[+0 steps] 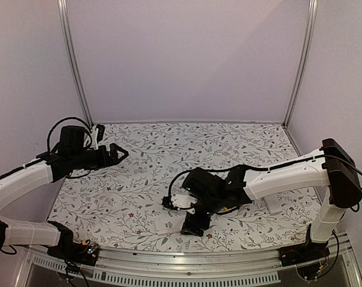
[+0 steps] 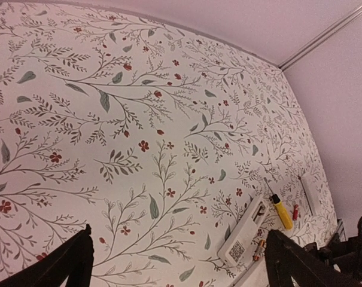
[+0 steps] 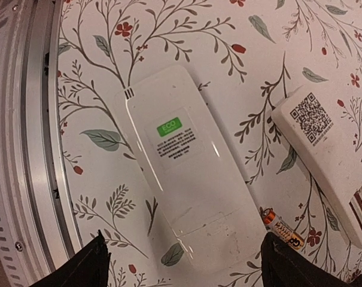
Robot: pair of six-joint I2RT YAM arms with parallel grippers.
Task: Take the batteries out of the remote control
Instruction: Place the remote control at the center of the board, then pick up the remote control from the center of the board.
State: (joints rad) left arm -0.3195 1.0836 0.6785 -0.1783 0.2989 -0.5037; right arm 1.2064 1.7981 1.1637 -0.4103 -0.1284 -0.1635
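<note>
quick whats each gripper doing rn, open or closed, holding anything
left gripper: open, holding nothing
right gripper: open, holding nothing, above the green-labelled remote

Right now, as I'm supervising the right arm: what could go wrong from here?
The loose battery lies beside the ECO-labelled remote, near one finger of the open right gripper; a descent could knock it rolling. The open bay of the QR-code remote sits at the wrist view's edge, so anything inside could be missed.

We hold our left arm (image 1: 25, 179) out to the left with the left gripper (image 1: 116, 153) spread wide, while our right arm (image 1: 282, 176) reaches inward, wrist bent down, the right gripper (image 1: 192, 226) parted wide.
</note>
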